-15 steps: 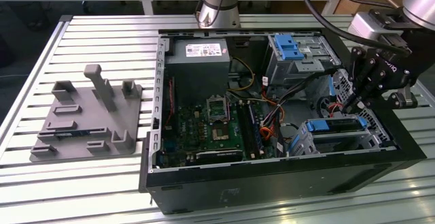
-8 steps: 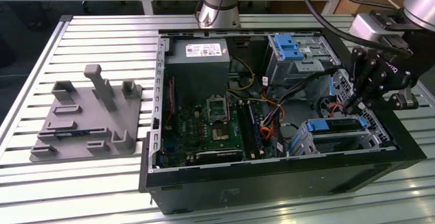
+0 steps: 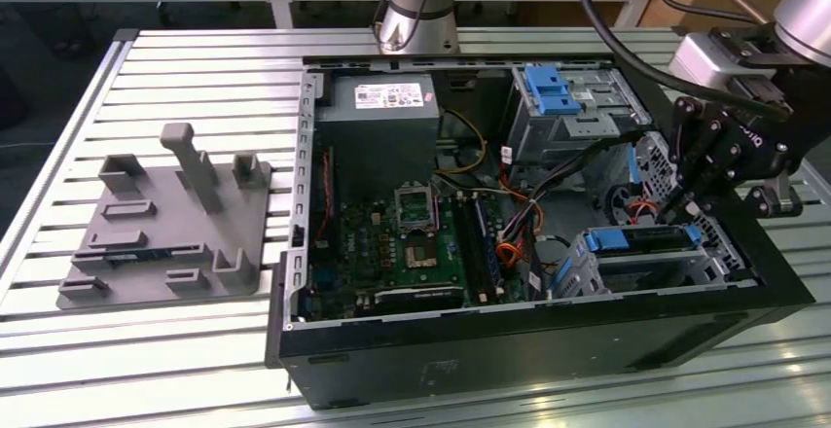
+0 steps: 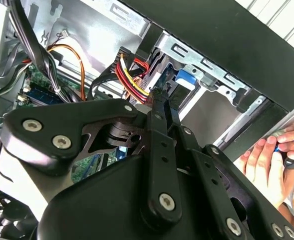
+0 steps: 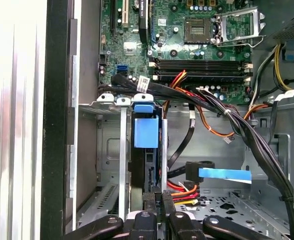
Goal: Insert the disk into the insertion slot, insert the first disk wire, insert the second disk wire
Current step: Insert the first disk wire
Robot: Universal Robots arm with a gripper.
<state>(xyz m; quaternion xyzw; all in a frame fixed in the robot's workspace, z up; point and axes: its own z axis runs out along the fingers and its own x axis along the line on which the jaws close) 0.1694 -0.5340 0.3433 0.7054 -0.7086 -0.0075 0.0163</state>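
Observation:
The disk (image 3: 636, 241), black in a bright blue carrier, sits inside the insertion slot (image 3: 675, 270), the low perforated metal cage at the near corner of the open computer case, on the exterior view's right. In the first wrist view the disk's blue handle tab (image 5: 146, 131) stands at the cage's mouth (image 5: 109, 102). My gripper (image 3: 678, 199) reaches down into the case behind the cage. Its fingers (image 4: 159, 107) are shut together, and a red, yellow and black disk wire (image 4: 132, 75) ends at their tips. That same wire (image 5: 182, 189) meets the gripper (image 5: 158, 196) at the disk's rear edge.
A black cable with a blue tag (image 5: 224, 174) lies loose beside the disk. The taller grey cage with a blue latch (image 3: 559, 92) stands at the back, the motherboard (image 3: 415, 243) in the middle. A grey fixture plate (image 3: 162, 224) lies outside. A person's hand (image 4: 266, 160) rests by the case.

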